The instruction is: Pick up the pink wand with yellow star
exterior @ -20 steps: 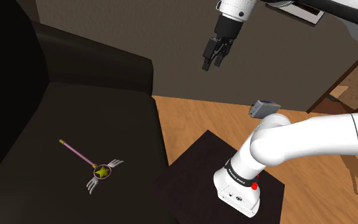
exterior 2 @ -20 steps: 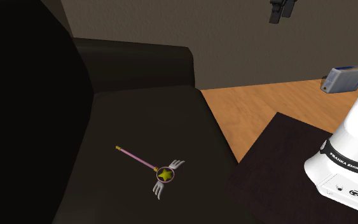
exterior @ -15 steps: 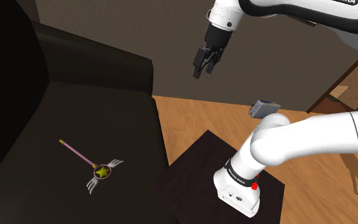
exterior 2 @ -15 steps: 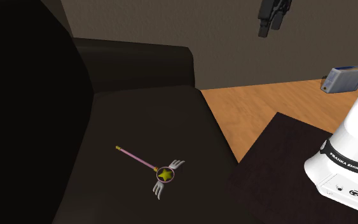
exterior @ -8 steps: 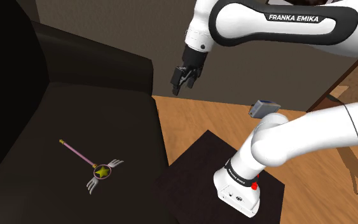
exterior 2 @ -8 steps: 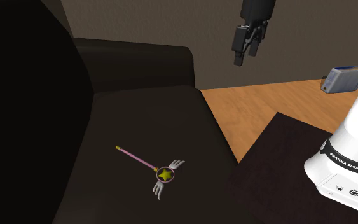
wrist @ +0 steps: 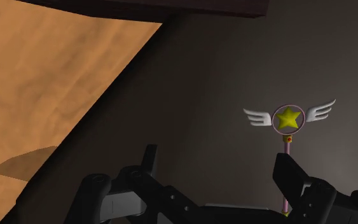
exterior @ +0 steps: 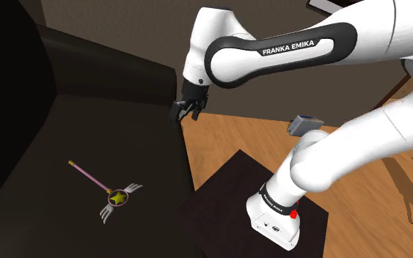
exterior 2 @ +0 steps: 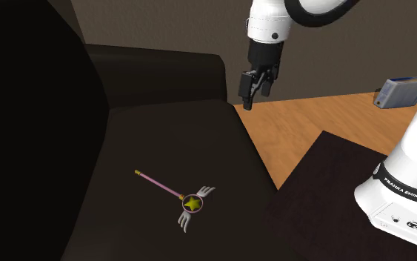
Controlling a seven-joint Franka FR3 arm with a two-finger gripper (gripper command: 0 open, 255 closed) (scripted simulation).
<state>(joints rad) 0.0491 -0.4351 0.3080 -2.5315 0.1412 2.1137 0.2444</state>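
While one wand lies on one sofa, one gripper, splayed.

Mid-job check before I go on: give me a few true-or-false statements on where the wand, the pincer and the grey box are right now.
1. The wand lies flat on the dark sofa seat. True.
2. The pincer is shut on the wand. False: it is open and up in the air near the seat's edge, apart from the wand.
3. The yellow star has white wings on both sides. True.
4. The grey box sits on the sofa seat. False: it rests on the wooden floor, beyond the stand.
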